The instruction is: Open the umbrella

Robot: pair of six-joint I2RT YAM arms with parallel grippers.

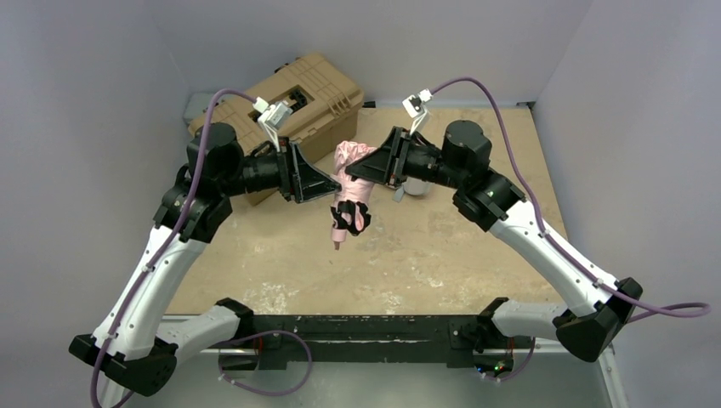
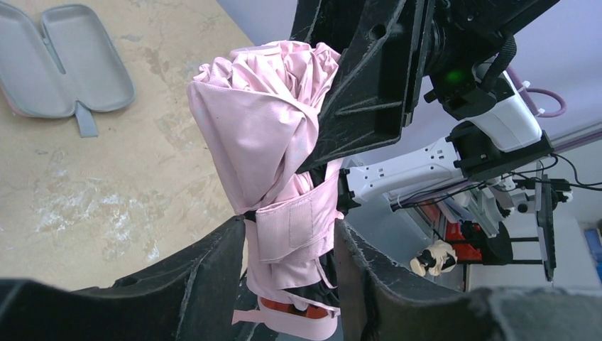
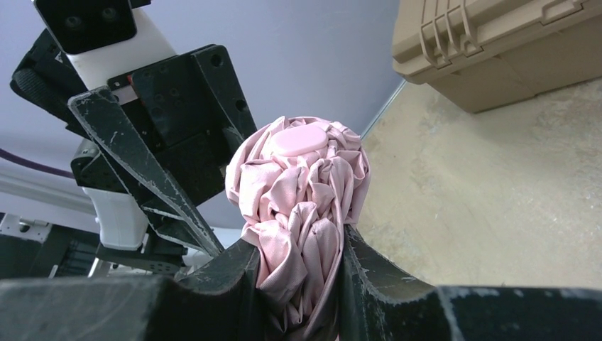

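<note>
Above the table (image 1: 425, 246), left hand (image 1: 338, 189) closing on folded umbrella (image 1: 349, 155) at its strap, right hand (image 1: 353, 174) clamped on bunched fabric.

Pale pink umbrella (image 2: 263, 135), folded shut, fabric bunched, strap wrapped round its middle; held in mid-air.

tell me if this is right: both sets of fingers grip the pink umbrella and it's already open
Not open. The umbrella is folded, its fabric bunched and strap wrapped round it, as the left wrist view shows. Only the right fingers grip it; the left fingers are still closing on it.
</note>
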